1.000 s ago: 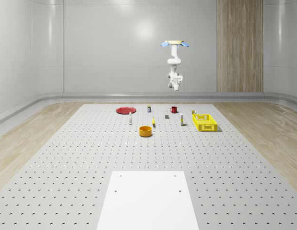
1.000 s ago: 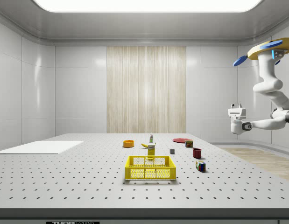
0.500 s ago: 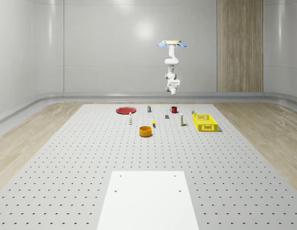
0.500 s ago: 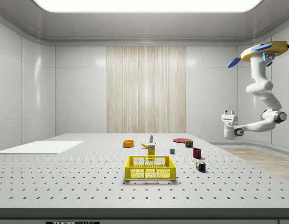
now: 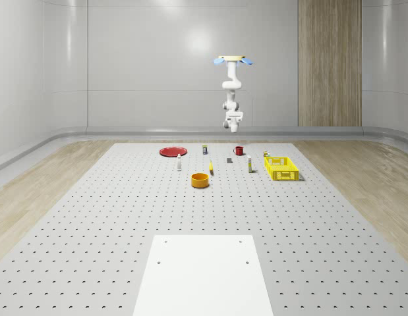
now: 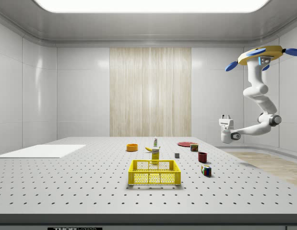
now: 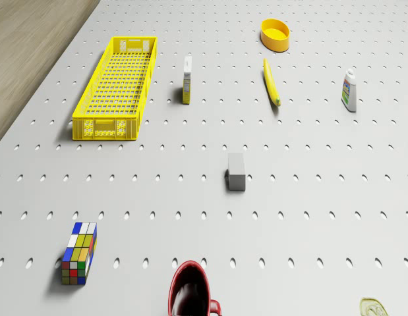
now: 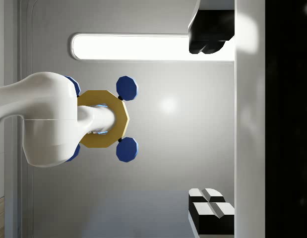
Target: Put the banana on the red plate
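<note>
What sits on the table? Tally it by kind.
Plate: 1
Bowl: 1
Mug: 1
Crate: 1
Banana: 1
Bottle: 1
Carton: 1
Block: 1
Cube: 1
Can: 1
Total: 10

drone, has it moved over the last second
Yes. In the side view the drone has shifted toward the view's left, nearer the wood wall panel, carrying the gripper with it.
</note>
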Controlling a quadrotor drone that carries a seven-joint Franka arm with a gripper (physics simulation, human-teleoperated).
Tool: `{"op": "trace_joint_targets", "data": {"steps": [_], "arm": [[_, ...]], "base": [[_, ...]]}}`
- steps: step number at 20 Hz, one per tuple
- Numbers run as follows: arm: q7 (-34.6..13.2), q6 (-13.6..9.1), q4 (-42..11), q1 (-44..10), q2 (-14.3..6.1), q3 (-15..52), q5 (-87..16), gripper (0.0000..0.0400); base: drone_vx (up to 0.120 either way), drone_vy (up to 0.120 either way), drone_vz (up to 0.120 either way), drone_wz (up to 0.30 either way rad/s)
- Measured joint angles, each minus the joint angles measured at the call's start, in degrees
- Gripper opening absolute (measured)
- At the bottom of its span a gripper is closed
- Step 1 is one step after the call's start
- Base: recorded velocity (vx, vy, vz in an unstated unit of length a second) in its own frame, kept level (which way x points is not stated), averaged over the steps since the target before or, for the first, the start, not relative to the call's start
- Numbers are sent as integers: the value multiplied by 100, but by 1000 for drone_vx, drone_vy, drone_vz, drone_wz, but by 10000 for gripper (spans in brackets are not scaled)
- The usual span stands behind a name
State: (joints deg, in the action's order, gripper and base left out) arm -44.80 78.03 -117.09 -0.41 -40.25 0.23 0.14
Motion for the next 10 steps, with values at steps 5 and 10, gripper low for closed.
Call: {"op": "trace_joint_targets", "data": {"steps": [5,10], "arm": [[2,11,5,-4,-7,3,0,400],[3,29,-4,-7,-19,6,-1,400]], "base": [[120,-120,0,0],[120,-120,0,0]]}}
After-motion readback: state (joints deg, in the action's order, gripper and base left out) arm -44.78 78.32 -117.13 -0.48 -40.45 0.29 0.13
